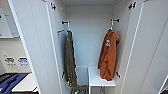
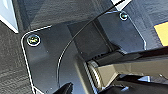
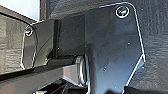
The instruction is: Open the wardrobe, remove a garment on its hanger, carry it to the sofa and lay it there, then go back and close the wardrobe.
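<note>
The wardrobe (image 1: 88, 37) stands open in front of me in the head view, its left door (image 1: 32, 37) and right door (image 1: 150, 45) both swung wide. The garment (image 1: 108, 55), an orange hoodie with a small white chest print, hangs inside against the right wall. Its hanger (image 1: 111, 25) hooks onto a dark bracket near the top. The hoodie's hem reaches a white shelf (image 1: 100, 81) low in the wardrobe. Both wrist views look down on dark grey carpet (image 2: 12, 65) beyond the robot's own plates.
An olive-green garment (image 1: 70, 60) hangs on another hanger at the wardrobe's inner left side. Left of the left door are a white table top (image 1: 23, 85) and a dark blue shape (image 1: 10, 82). A white edge (image 2: 8, 15) crosses the carpet in the left wrist view.
</note>
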`<state>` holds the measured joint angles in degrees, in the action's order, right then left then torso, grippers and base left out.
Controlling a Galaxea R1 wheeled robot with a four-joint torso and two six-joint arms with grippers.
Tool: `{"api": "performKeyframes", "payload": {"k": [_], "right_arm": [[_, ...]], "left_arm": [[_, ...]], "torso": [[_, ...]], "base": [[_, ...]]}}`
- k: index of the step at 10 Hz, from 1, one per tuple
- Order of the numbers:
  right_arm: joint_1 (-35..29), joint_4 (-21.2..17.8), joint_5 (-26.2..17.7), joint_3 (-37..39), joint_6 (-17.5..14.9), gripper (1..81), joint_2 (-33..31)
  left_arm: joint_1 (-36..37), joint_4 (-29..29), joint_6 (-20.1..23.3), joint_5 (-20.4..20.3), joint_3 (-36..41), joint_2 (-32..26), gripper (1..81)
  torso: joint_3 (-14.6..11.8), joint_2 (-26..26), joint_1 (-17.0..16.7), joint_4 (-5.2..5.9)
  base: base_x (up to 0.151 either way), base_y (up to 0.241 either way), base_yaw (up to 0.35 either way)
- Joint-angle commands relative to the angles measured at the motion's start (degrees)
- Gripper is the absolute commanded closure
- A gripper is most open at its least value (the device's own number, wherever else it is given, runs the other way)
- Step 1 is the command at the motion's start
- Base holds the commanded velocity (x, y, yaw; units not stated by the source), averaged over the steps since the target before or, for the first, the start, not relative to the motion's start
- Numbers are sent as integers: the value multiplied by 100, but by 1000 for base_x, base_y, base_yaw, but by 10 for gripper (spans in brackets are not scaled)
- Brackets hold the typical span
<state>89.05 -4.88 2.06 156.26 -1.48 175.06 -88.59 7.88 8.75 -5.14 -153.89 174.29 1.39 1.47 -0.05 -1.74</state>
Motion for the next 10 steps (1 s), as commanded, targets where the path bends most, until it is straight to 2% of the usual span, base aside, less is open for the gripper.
{"api": "performKeyframes", "payload": {"k": [1, 10], "right_arm": [[-260, -67, -294, 17, -2, 10, 5], [-243, -75, -294, 9, -2, 10, 5]], "left_arm": [[267, -49, 30, 277, 17, 1, 10], [250, -32, 39, 277, 17, 9, 10]], "torso": [[0, 0, 5, 0], [-5, 6, 6, 0]], "base": [[71, 0, 0], [96, 0, 0]]}}
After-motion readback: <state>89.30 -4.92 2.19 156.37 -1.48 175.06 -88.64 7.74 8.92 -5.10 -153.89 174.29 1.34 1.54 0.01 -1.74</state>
